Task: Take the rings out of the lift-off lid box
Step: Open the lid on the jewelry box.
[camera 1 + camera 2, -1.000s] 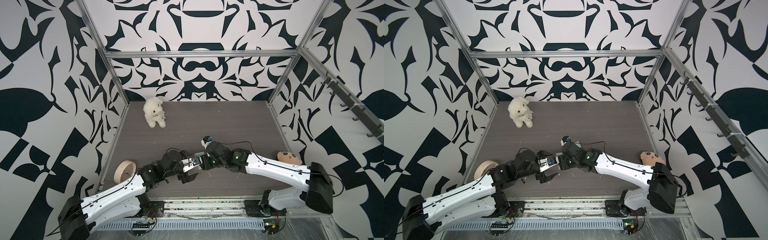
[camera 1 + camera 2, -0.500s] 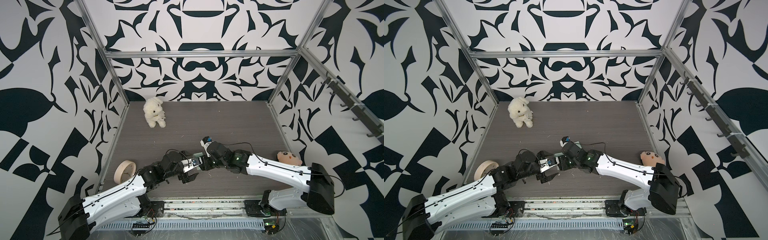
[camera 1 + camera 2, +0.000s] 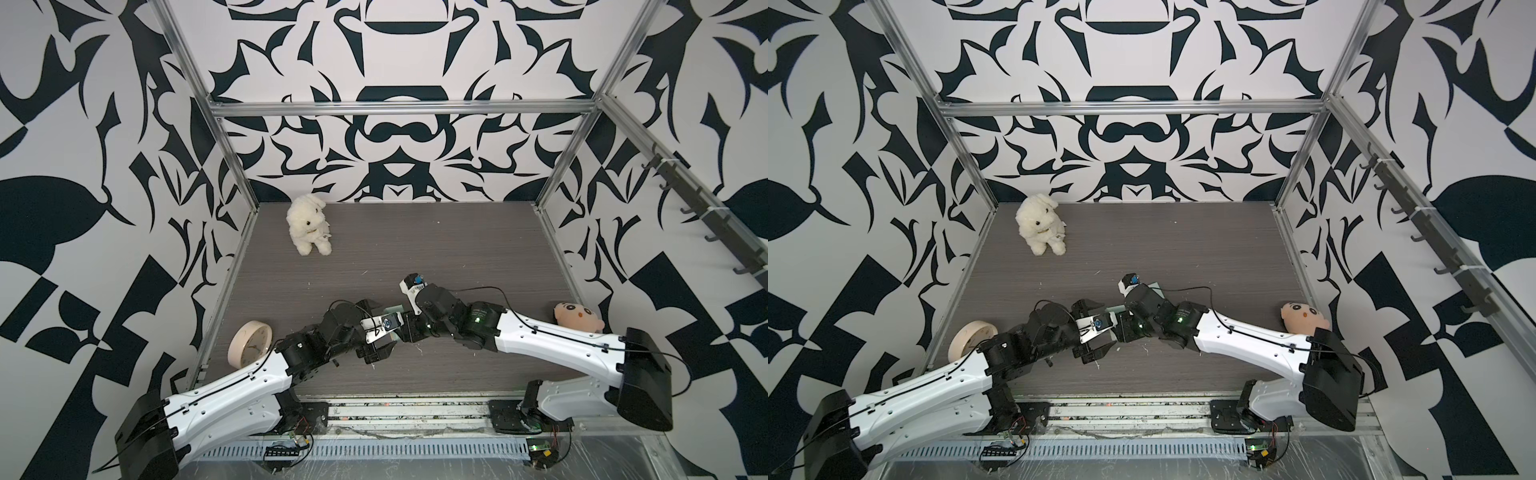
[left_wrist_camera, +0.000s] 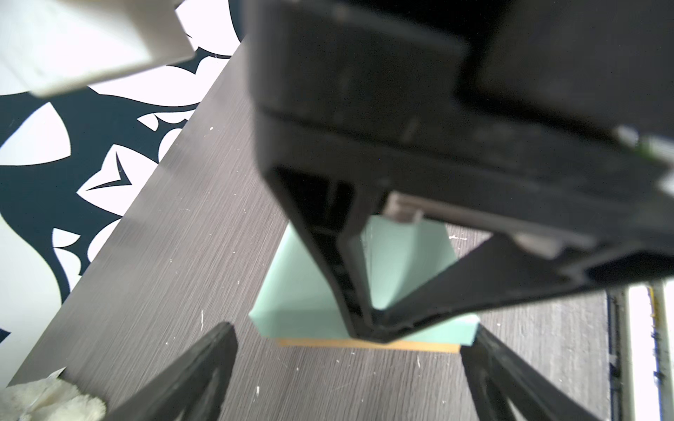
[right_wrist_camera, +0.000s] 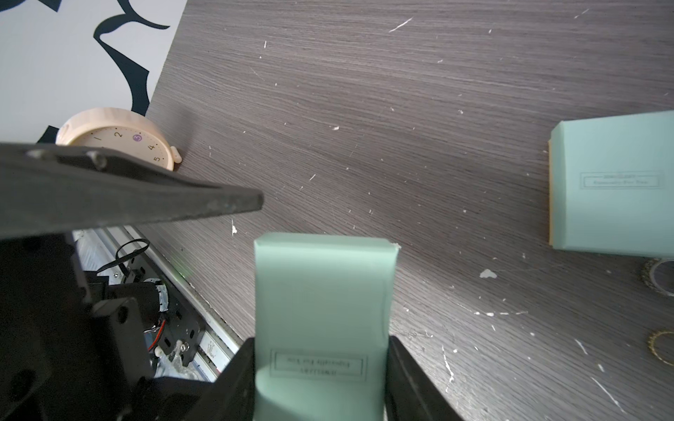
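Observation:
My right gripper [image 5: 321, 344] is shut on a mint box [image 5: 322, 299] with a printed label and holds it above the table. A second mint box [image 5: 616, 189] with a tan bottom edge lies flat on the table beside it. Two small rings [image 5: 661, 277] [image 5: 664, 346] lie on the table next to that box, cut off by the frame edge. In the left wrist view my left gripper [image 4: 353, 339] stands open around the held box [image 4: 291, 310], which my right gripper's black fingers partly hide. In both top views the arms cover nearly all of this; only a mint sliver [image 3: 394, 308] shows.
A cream clock [image 3: 249, 343] leans on the left wall near the front. A white plush animal [image 3: 309, 224] sits at the back left, and a plush face [image 3: 577, 316] lies by the right wall. The metal front rail [image 5: 204, 317] runs in front of my grippers.

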